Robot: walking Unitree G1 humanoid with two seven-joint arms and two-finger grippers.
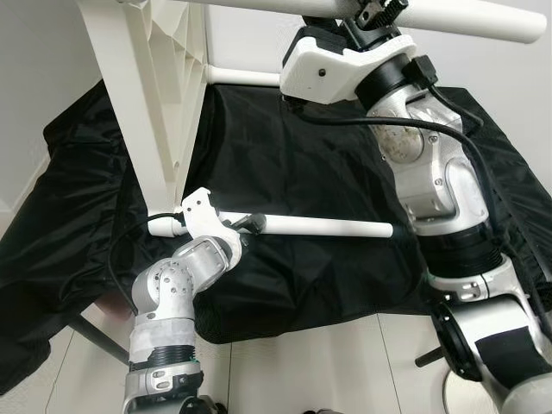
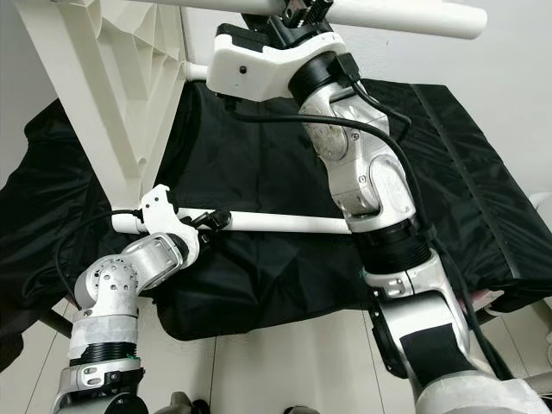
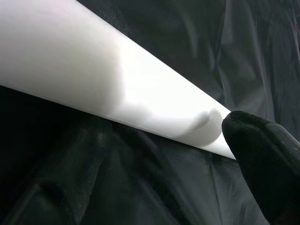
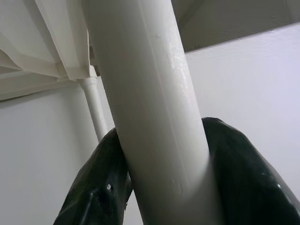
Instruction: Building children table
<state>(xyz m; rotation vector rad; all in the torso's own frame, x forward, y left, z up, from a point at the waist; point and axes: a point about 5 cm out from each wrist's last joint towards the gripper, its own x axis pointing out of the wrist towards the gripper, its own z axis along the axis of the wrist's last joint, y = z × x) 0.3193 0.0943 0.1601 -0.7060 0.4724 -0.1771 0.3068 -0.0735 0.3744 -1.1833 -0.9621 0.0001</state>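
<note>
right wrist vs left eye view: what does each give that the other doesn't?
Right wrist view alone: a close look at the black fingers shut around the upper white leg, one on each side, with wall behind.

Left eye view alone: the layout. The left gripper is at the lower white leg, which runs from the white tabletop tipped on its side, above a black cloth.

Shared: the upper leg, the right gripper on it, the ribbed tabletop and the far leg.

Open black cloth (image 1: 302,164) lies between the legs; tabletop (image 1: 142,95) blocks left, seemingly.
</note>
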